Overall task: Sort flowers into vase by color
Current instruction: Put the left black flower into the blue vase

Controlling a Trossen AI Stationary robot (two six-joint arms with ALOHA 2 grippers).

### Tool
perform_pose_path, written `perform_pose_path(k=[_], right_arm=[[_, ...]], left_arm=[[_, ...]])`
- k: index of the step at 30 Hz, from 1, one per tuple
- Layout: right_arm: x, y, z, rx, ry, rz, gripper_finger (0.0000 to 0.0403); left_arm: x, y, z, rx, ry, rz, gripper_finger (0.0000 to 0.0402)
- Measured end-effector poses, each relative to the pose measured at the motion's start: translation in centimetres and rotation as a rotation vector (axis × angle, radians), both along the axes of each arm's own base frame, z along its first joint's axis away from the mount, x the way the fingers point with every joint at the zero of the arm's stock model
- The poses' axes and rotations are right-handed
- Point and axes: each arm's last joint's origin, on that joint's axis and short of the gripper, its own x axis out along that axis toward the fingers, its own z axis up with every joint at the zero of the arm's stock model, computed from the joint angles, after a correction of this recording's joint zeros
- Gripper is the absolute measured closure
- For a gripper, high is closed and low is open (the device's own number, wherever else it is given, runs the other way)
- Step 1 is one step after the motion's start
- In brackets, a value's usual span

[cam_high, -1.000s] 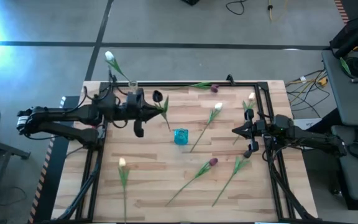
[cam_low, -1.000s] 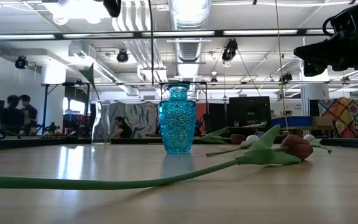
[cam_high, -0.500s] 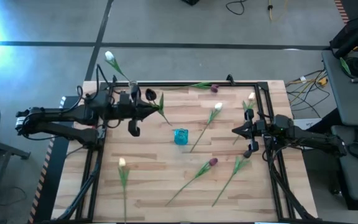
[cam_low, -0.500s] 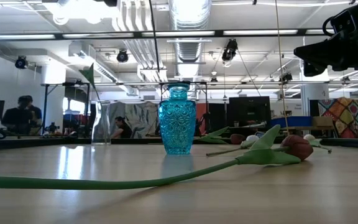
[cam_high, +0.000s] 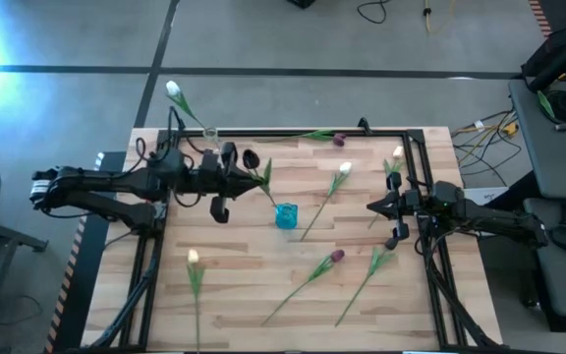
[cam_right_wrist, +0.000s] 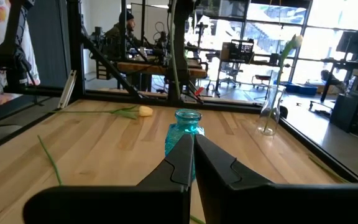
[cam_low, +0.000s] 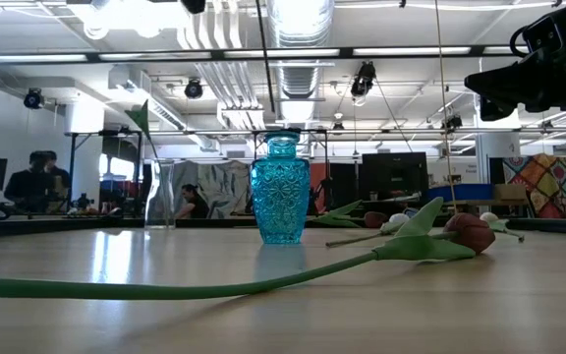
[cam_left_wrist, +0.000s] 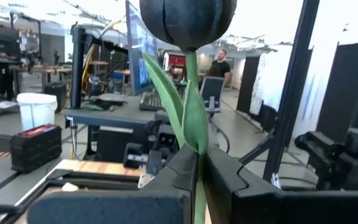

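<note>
Wooden counter [cam_high: 254, 295] planks are lying mostly bare along the near edge, with only a white tulip [cam_high: 194, 258] near the left corner and two long stems slanting in from the middle. Further in, the blue vase [cam_high: 285, 215] is standing at the centre with open room on every side. Just left of it, the left tool [cam_high: 254, 177] is pinching a dark purple tulip [cam_left_wrist: 188, 22] by its stem, fingers closed tight. The right tool [cam_high: 373, 207] is waiting at the right edge, fingers together, gripping nothing. A clear vase [cam_right_wrist: 268, 113] holding one white flower is standing at the far left corner.
</note>
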Motion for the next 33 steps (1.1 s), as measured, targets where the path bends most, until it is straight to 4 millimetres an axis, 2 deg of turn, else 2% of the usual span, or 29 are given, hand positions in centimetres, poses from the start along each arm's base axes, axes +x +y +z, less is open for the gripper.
perform_pose_path(k=[12,19,33], right_arm=[[0.0,0.0,0.0,0.0,0.0,0.0,0.0394],[0.0,0.0,0.0,0.0,0.0,0.0,0.0394],[0.0,0.0,0.0,0.0,0.0,0.0,0.0394]], left_arm=[[3.0,0.2,-2.6,0.012,0.086,0.003,0.04],[3.9,0.4,-3.7,0.033,0.126,0.015,0.04],[5.7,2.6,-6.4,0.053,0.219,0.089,0.04]])
